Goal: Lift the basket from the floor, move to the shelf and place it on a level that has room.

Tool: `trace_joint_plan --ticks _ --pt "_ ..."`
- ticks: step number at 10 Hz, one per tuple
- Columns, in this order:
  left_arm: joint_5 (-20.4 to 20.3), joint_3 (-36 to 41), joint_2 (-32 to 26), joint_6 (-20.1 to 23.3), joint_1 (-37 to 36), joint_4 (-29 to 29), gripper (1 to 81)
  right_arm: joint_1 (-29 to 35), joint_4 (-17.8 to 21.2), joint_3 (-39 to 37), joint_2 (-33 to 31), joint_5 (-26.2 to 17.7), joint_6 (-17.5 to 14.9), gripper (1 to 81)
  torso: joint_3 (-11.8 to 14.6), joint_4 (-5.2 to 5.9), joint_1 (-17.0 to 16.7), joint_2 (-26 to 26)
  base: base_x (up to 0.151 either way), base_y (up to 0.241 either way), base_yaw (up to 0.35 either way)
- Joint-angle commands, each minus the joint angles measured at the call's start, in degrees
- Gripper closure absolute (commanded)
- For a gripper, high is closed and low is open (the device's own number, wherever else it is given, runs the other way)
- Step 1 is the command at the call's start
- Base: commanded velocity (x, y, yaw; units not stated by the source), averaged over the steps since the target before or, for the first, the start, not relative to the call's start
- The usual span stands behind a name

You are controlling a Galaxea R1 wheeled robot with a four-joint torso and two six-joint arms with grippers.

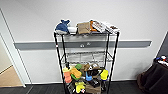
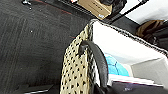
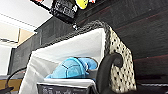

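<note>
Basket (image 3: 120, 67): cream weave with dark flecks, white lining, dark handle loop (image 2: 98, 60). Inside it, a turquoise-blue plush (image 3: 71, 67).
Floor (image 2: 32, 45): charcoal carpet, faint stripes.
Shelf (image 1: 60, 60): black posts; middle level (image 1: 85, 58) silvery-grey wire grid.
Top tier: blue-and-white plush (image 1: 62, 27), tan pouch (image 1: 83, 27).
Lower tier: orange, green and yellow items (image 1: 75, 73).
Wall (image 1: 135, 22): white with a grey band.
</note>
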Motion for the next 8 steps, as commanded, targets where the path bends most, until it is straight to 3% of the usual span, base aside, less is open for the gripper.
trace_joint_plan --ticks 1,8 --pt "0.68 0.97 -1.51 -0.25 -6.83 0.83 81.1 7.43 0.46 0.87 -1.05 -0.86 -0.07 81.1 0.00 0.00 0.00 0.00 0.091 -0.064 0.000" --pt "0.68 1.06 -1.42 -0.25 -6.83 0.74 81.1 7.43 0.46 0.87 -1.23 -0.86 -0.07 81.1 -0.02 0.00 0.02 0.02 0.096 -0.047 0.000"
